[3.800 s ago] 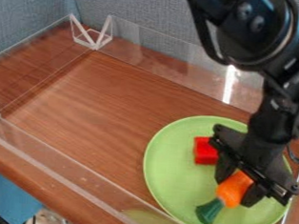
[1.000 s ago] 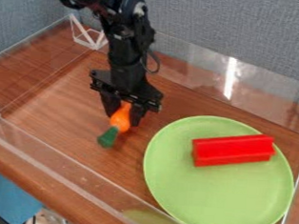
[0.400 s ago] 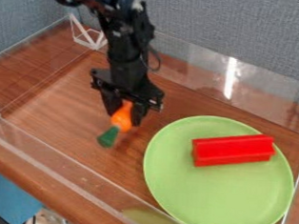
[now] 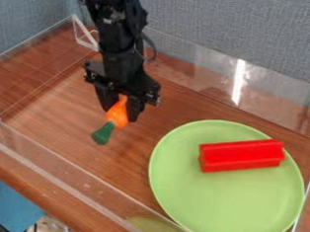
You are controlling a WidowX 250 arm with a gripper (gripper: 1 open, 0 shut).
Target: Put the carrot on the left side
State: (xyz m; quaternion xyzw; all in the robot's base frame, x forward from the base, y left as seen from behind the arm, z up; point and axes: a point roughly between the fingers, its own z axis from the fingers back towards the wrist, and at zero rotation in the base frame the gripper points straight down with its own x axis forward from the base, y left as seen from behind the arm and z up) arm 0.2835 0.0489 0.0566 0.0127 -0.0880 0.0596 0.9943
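Gripper [image 4: 119,103] partly closed on carrot [image 4: 112,117], green end hanging below it. Carrot is off the plate [image 4: 182,164], over the tabletop [image 4: 54,92]; release remains.

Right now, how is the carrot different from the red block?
The carrot is orange with a green end and tapers; the red block is one colour and boxy. The carrot hangs tilted in the gripper over the wooden table; the red block lies flat on the green plate. The carrot looks smaller than the block. Both look like toys.
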